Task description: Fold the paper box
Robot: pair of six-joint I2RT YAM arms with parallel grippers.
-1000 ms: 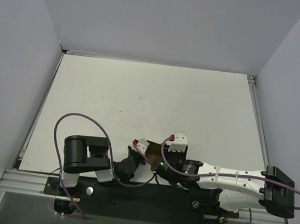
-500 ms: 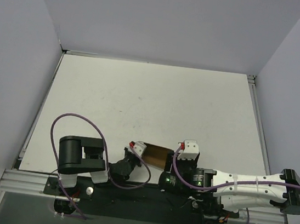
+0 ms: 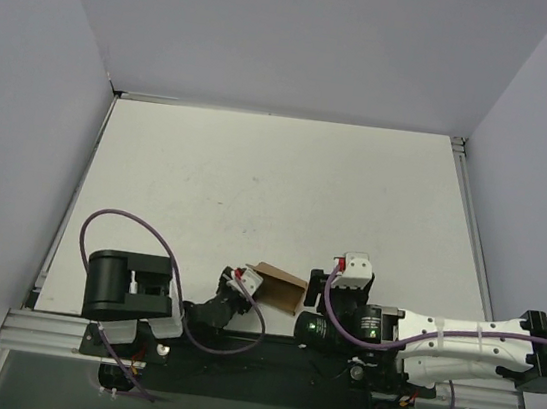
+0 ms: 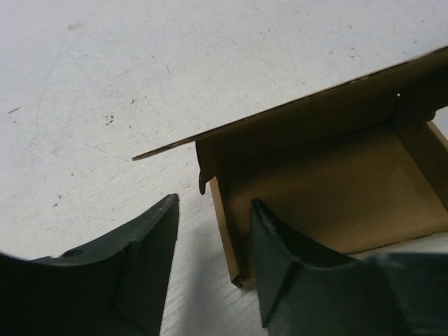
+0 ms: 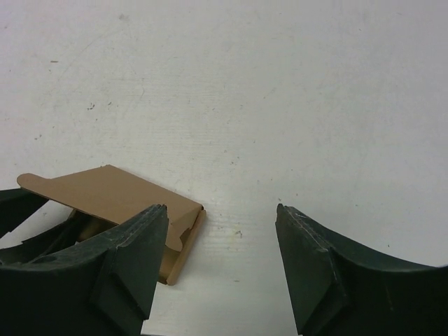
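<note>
The paper box (image 3: 279, 288) is a small brown cardboard tray with its lid flap half raised, lying on the white table near the front edge. In the left wrist view the paper box (image 4: 329, 189) shows its open inside. My left gripper (image 4: 213, 201) is open and straddles the box's near side wall: the right finger (image 4: 280, 266) is inside the box, the left finger (image 4: 150, 259) stands off the wall. From above, the left gripper (image 3: 241, 282) sits at the box's left end. My right gripper (image 5: 220, 208) is open over bare table, with the paper box (image 5: 119, 192) beside its left finger. From above, the right gripper (image 3: 352, 271) is to the right of the box.
The white table (image 3: 276, 185) stretches away behind the box, with grey walls on three sides. The arms' black base rail (image 3: 253, 358) runs along the near edge, just behind both grippers. Purple cables (image 3: 130, 221) loop over the arms.
The left gripper has gone from shut on the box to open. The right gripper opened wider and drew off to the right. The left gripper moved slightly toward the near edge, while the right one rose.
</note>
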